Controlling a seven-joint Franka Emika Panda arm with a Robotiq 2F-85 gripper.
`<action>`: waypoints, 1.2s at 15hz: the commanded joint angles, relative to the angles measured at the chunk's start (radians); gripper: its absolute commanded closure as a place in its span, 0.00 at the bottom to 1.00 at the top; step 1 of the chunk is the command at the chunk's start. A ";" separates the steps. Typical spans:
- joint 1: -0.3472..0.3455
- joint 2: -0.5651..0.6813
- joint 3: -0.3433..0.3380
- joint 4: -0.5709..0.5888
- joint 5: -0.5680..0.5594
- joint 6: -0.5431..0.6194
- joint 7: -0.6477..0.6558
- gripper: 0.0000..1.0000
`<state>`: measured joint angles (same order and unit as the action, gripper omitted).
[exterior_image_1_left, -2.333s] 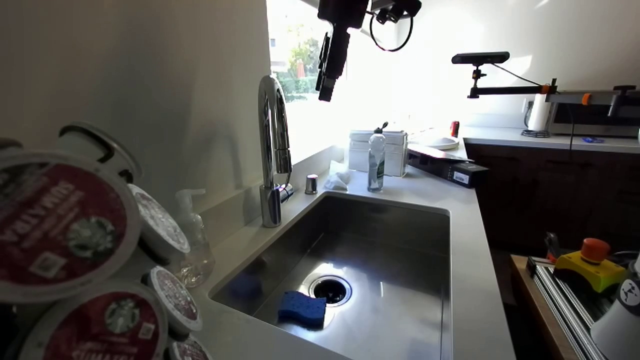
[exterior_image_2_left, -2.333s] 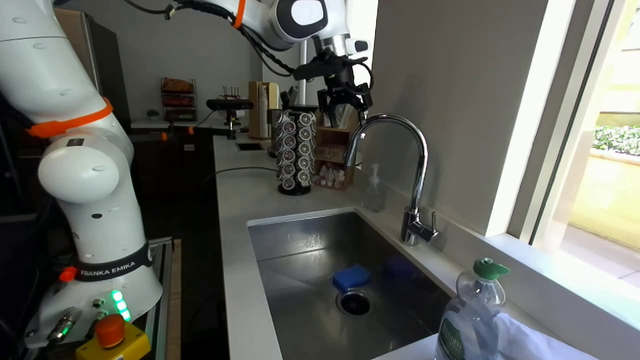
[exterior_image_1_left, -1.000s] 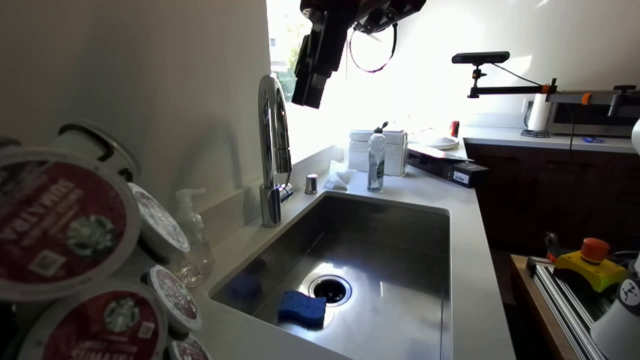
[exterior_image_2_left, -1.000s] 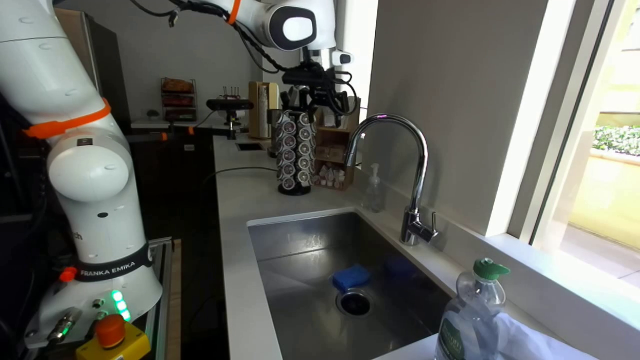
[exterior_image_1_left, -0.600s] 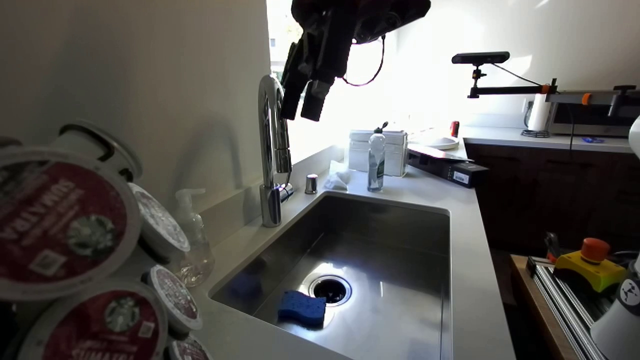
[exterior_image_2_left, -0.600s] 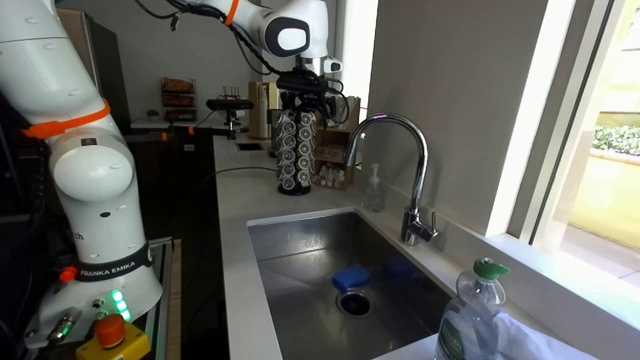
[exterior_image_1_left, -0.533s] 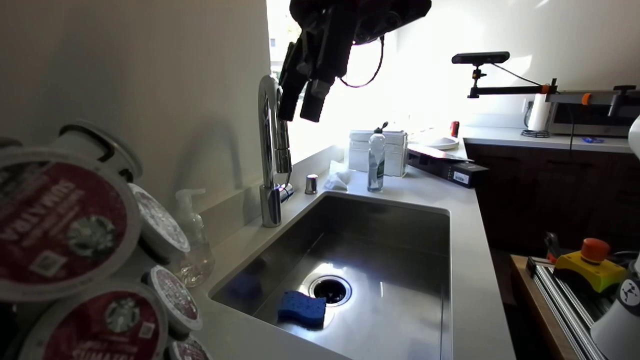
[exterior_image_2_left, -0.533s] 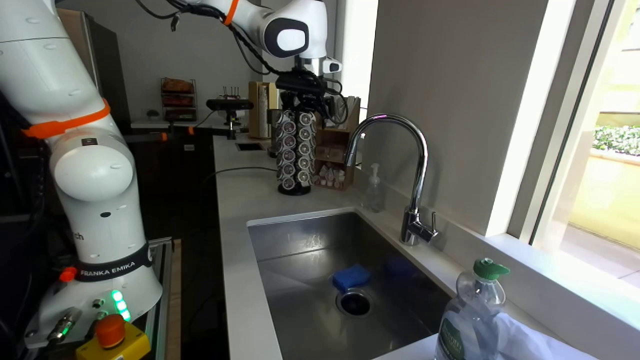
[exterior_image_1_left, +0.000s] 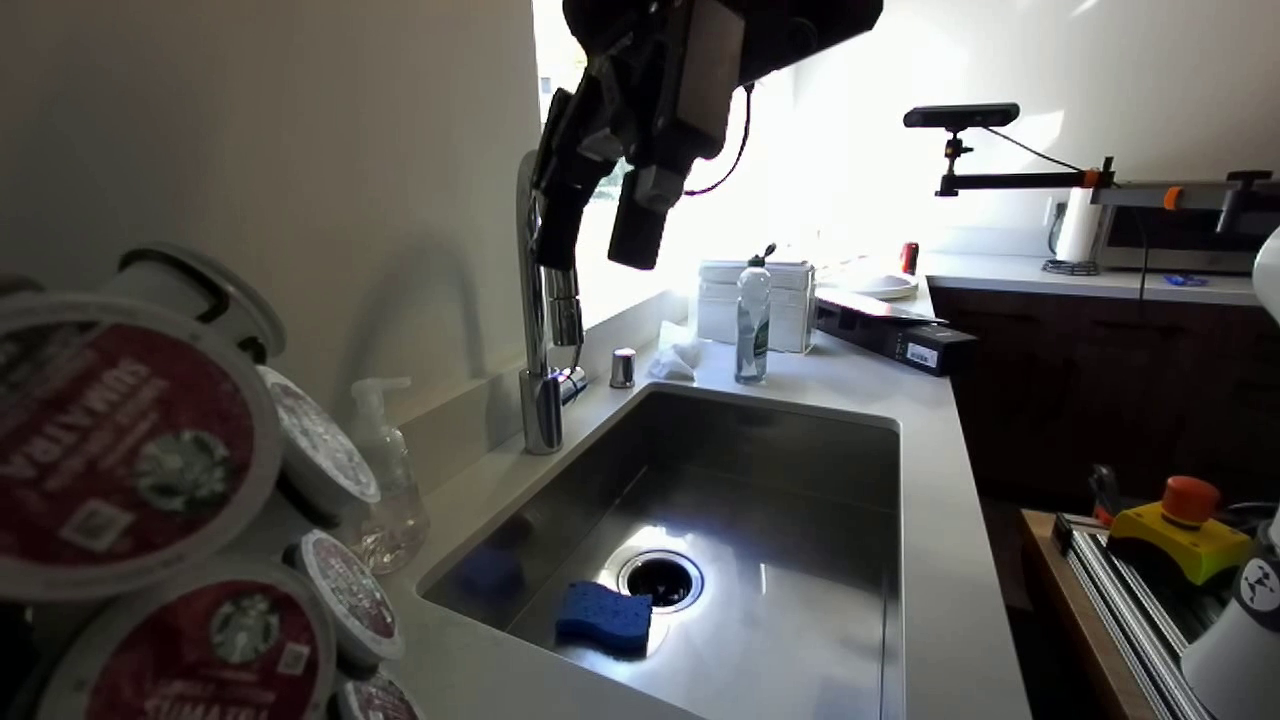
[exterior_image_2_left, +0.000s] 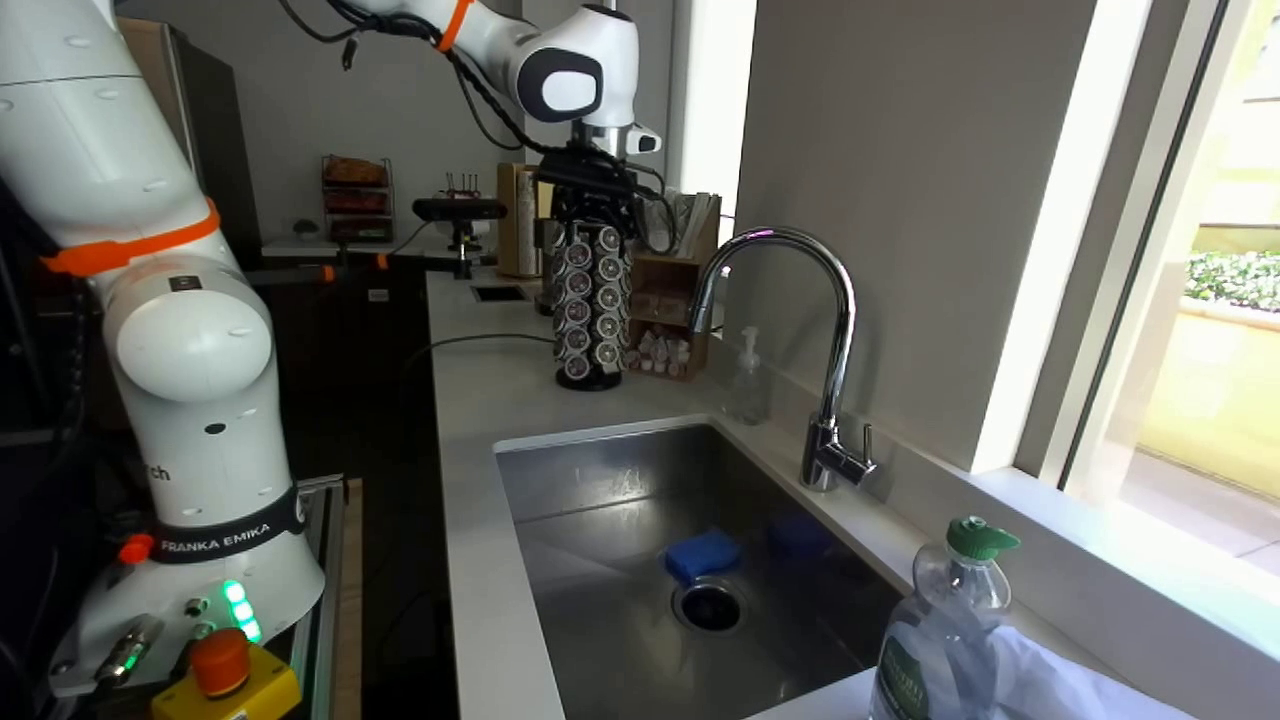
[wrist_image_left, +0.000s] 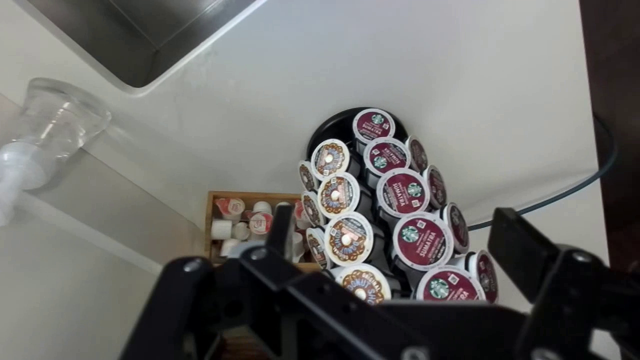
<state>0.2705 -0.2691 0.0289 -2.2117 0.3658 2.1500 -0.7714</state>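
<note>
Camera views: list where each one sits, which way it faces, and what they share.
In an exterior view: close by the coffee pods, facing across the sink toward the dish soap bottle; open jaws hang from the top.
In an exterior view: near the bottle, facing the pod rack; most of the arm and its base show.
Wrist view: on the wrist, facing down onto the rack; open jaws at the bottom.
Both exterior views share the sponge, from opposite ends.

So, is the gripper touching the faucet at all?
Apart. An exterior view shows the gap plainly: part of the wooden organizer is visible between the gripper and the faucet.
</note>
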 joint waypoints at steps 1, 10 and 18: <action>0.015 0.037 0.020 0.007 0.052 -0.044 -0.055 0.00; -0.002 0.055 0.051 0.008 0.029 -0.038 -0.041 0.00; 0.023 0.092 0.096 0.005 0.068 0.075 -0.072 0.00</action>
<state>0.2854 -0.1985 0.1063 -2.2058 0.3986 2.1793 -0.8115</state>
